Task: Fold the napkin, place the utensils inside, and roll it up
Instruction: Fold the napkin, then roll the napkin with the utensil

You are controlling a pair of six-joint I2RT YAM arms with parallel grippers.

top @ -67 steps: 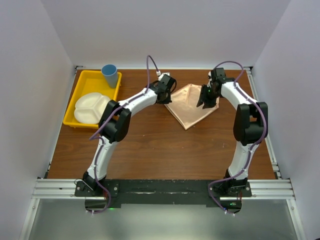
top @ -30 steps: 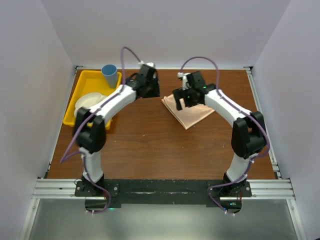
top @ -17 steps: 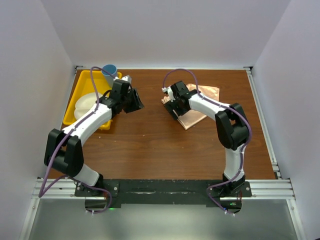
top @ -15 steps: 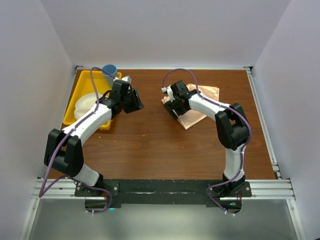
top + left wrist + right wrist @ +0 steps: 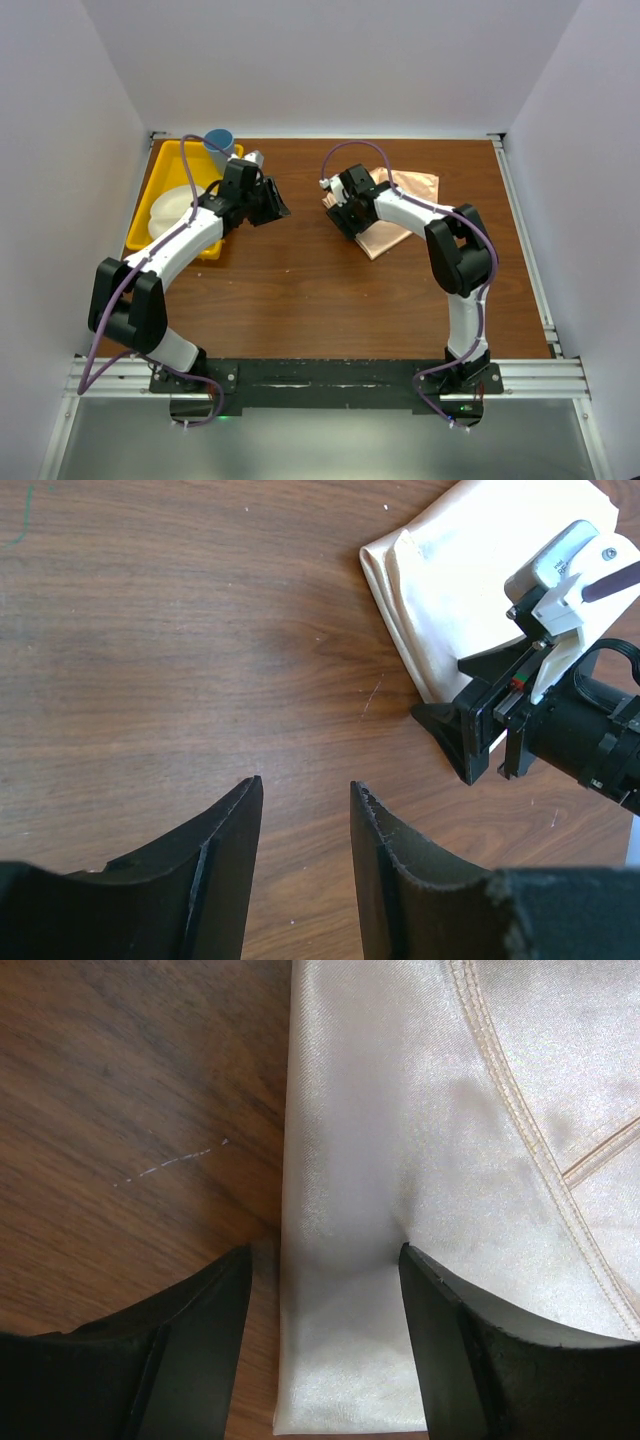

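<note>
Folded peach-orange cloth napkin (image 5: 383, 238) lay on the brown wooden table (image 5: 300, 290), toward the far side, right of centre.

Right end effector (image 5: 343, 207) was down at the napkin's left edge. From its wrist camera, the right end effector (image 5: 325, 1350) stood partly open across the cloth's folded edge (image 5: 400, 1110). One finger (image 5: 180, 1350) sat on bare wood just beside the edge and the other (image 5: 500, 1360) on the cloth, with a small pucker beside it. The cloth lay flat between the jaws, not pinched.

Left end effector (image 5: 272, 203) was well apart from the napkin, to its left, over bare table. Its wrist view showed the left end effector (image 5: 303, 785) moderately open with nothing between the fingers.

Yellow plastic tray (image 5: 183, 147) sat at the far left, holding a white divided plate (image 5: 170, 212) and a blue cup (image 5: 219, 146).
</note>
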